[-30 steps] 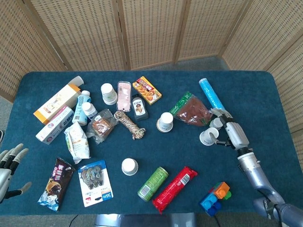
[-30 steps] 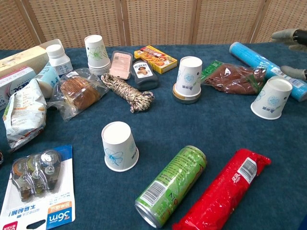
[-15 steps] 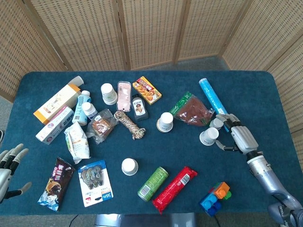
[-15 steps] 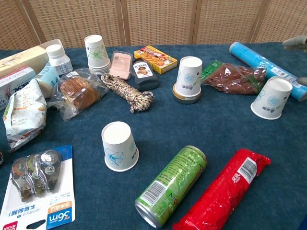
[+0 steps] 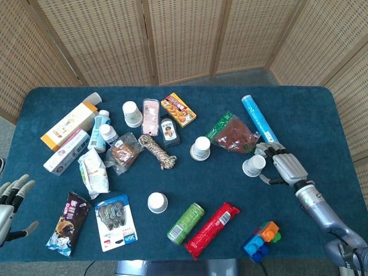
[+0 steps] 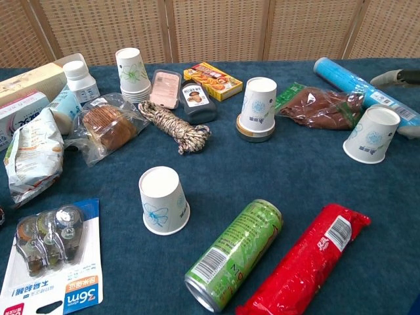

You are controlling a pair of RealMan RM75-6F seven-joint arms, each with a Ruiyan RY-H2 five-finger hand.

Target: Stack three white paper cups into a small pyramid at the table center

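standing inverted: three paper cups (image 6: 164, 200) (image 6: 258, 105) (image 6: 371, 134) (one cup stack (image 6: 133, 74)).

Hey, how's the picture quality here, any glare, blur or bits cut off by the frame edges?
Head view: even, soft light, no harsh shadows, everything sharp; the left hand is cropped at the frame edge. Chest view: sharp up close, faint sheen on the red packet; only fingertips of the right hand show at the edge.

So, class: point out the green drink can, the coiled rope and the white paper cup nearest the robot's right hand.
green drink can (image 6: 235, 253), chest view, middle of its side
coiled rope (image 6: 176, 126), chest view, centre of the coil
white paper cup (image 6: 372, 134), chest view, its side wall
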